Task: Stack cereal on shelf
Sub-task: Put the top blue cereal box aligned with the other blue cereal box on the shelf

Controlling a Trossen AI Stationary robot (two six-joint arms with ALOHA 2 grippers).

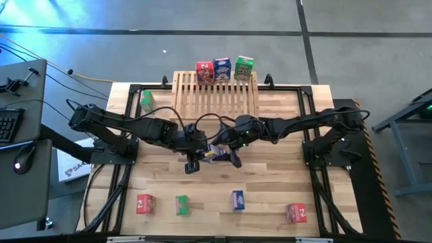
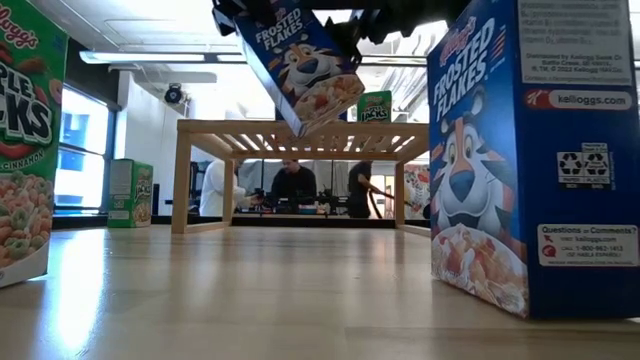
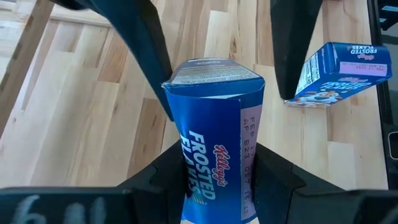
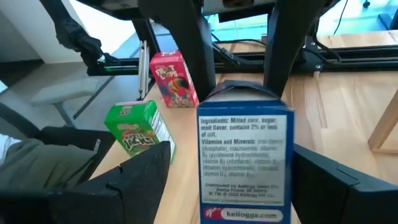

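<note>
Wood planks make up the table (image 1: 270,182), with grey floor around it and people sitting in the room beyond in the low view. At the far edge stands the slatted shelf (image 1: 216,101); three boxes sit in a row along its back: red (image 1: 204,71), blue (image 1: 222,68) and green (image 1: 244,67). Another green box (image 1: 147,101) stands on the table just left of the shelf.

Both arms reach to the middle of the table, in front of the shelf. Between them a blue Frosted Flakes box (image 2: 300,68) hangs tilted in the air, clear of the tabletop. The left gripper (image 3: 214,180) is clamped on it, fingers pressed against both sides. The right gripper (image 4: 230,174) is at the same box with its fingers spread wide on either side; I cannot tell whether they touch it.

Along the near edge four boxes stand well apart: a red one (image 1: 145,203), a green one (image 1: 181,204), a blue one (image 1: 237,199) and another red one (image 1: 296,212).
</note>
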